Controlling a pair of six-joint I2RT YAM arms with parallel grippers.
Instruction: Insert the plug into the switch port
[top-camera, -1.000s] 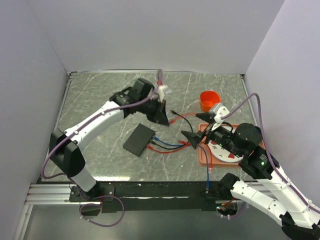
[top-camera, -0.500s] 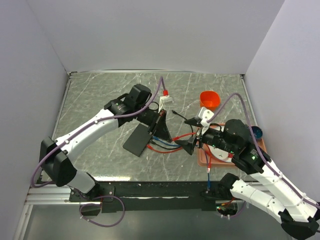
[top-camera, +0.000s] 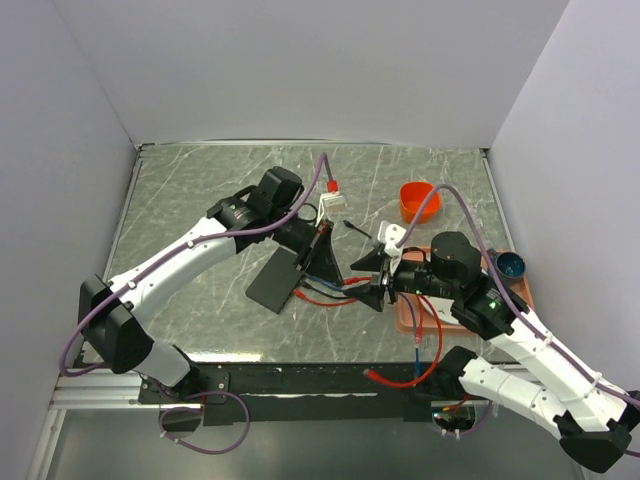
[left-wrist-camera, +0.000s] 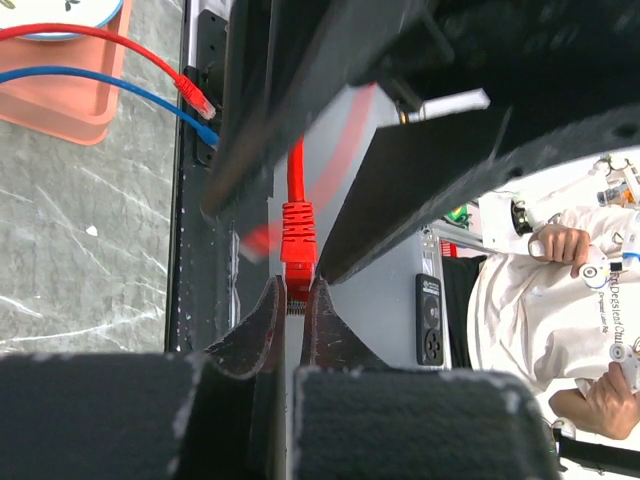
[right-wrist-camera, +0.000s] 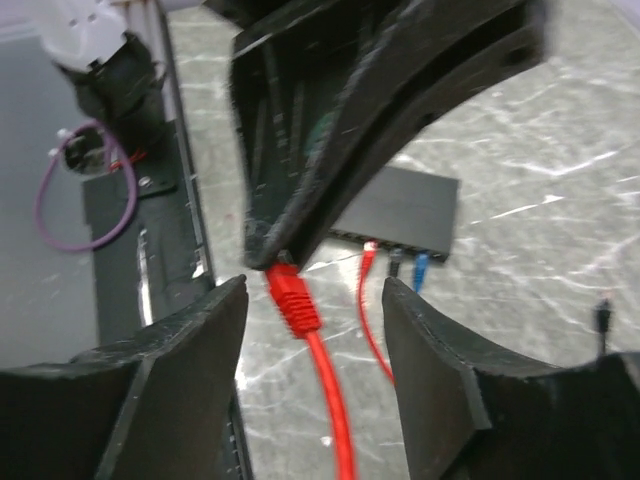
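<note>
The red plug (right-wrist-camera: 295, 300) on its red cable is pinched at its tip by my left gripper (left-wrist-camera: 295, 300), which is shut on it; the plug also shows in the left wrist view (left-wrist-camera: 298, 235). My right gripper (right-wrist-camera: 315, 330) is open, its jaws standing either side of the plug and cable without touching. The matte-black switch box (top-camera: 278, 280) lies flat on the table just left of both grippers. Its port edge (right-wrist-camera: 400, 250) carries a red, a black and a blue plug. In the top view the left gripper (top-camera: 325, 265) and right gripper (top-camera: 375, 290) nearly meet.
A salmon-pink tray (top-camera: 405, 318) lies under my right arm. An orange cup (top-camera: 418, 200) stands behind it and a teal bowl (top-camera: 511, 265) at the tray's far right. Loose red and blue cable ends (top-camera: 395, 375) hang over the table's near edge.
My right gripper has moved left until it brackets the plug held by the left gripper. The left gripper has risen and moved sideways over the last second.
</note>
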